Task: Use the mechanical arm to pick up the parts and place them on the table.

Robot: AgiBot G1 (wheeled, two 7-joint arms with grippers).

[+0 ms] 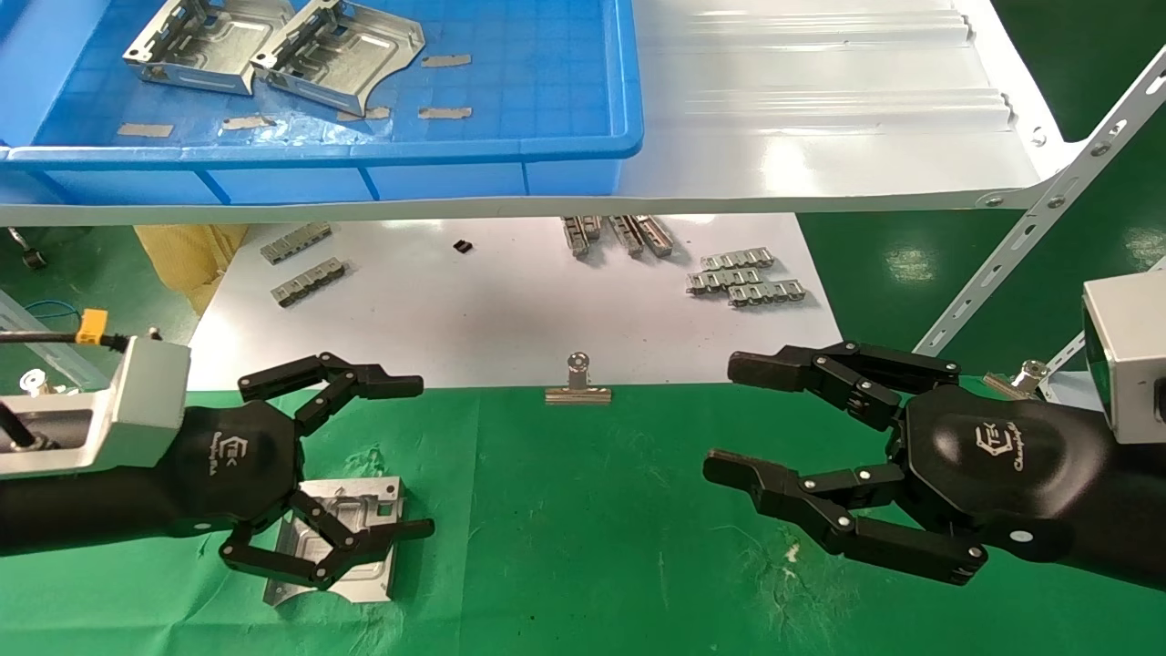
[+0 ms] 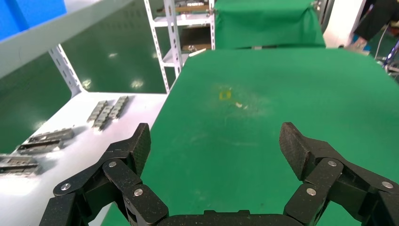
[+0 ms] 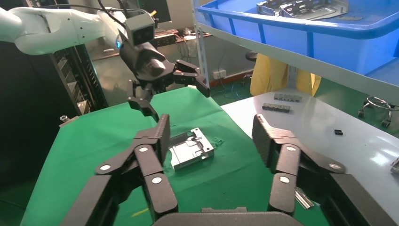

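Observation:
One silver part (image 1: 364, 499) lies flat on the green table (image 1: 583, 528); it also shows in the right wrist view (image 3: 190, 148). My left gripper (image 1: 424, 456) is open and empty. It hovers over the part, clear of it, as the right wrist view (image 3: 181, 101) shows. The left wrist view shows its open fingers (image 2: 216, 141) over bare green cloth (image 2: 263, 94). Two more parts (image 1: 196, 41) (image 1: 342, 50) lie in the blue tray (image 1: 583, 137) on the shelf. My right gripper (image 1: 721, 417) is open and empty above the table's right side, shown also in its own wrist view (image 3: 211, 136).
A glossy white shelf (image 1: 820, 118) carries the blue tray above the work area. A white board (image 1: 510, 310) behind the cloth holds small grey ridged strips (image 1: 742, 278). A silver binder clip (image 1: 577, 383) sits on the cloth's far edge. A slanted shelf strut (image 1: 1029, 228) stands at right.

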